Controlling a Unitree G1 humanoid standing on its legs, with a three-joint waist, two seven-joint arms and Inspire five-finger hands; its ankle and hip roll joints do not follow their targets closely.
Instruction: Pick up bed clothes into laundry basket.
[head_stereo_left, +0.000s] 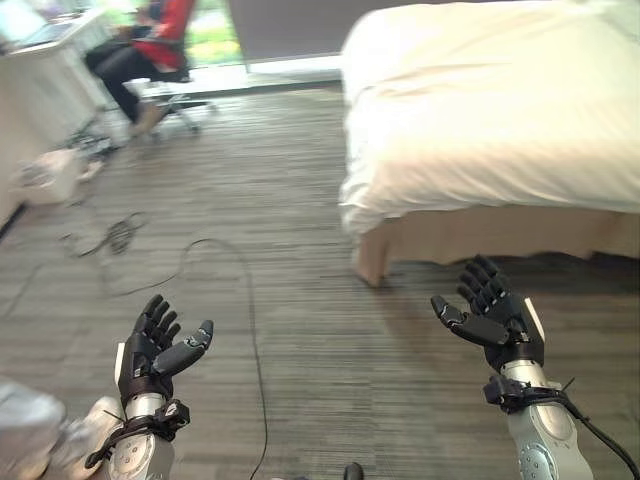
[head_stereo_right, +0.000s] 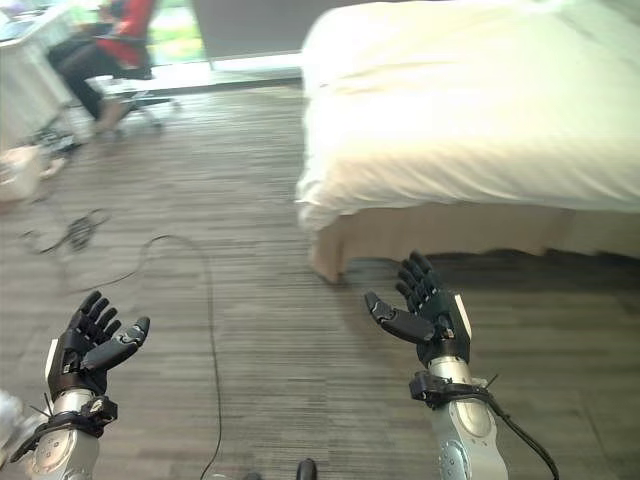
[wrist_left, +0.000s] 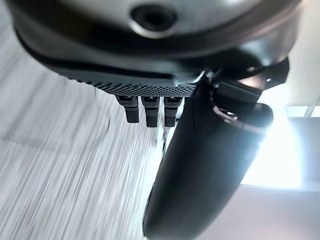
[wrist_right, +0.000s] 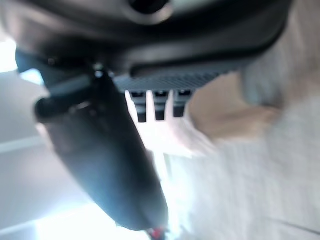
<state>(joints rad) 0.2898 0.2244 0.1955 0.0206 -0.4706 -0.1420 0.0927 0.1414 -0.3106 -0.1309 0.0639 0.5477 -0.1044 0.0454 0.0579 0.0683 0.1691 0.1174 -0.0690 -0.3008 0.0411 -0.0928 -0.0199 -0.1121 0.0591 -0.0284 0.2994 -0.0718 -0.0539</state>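
A bed with white bedding stands at the upper right, its sheet hanging over the near corner. My left hand is held up over the wood floor at the lower left, palm inward, fingers straight, holding nothing. My right hand is raised at the lower right, just short of the bed's near side, fingers spread and empty. In the left wrist view the left hand's thumb and fingertips stand apart over the floor. In the right wrist view the right hand's thumb is apart from its fingers.
A person in a red top sits on an office chair at the far upper left beside a desk. Loose cables lie on the floor at the left. A person's legs and pale shoes show at the lower left corner.
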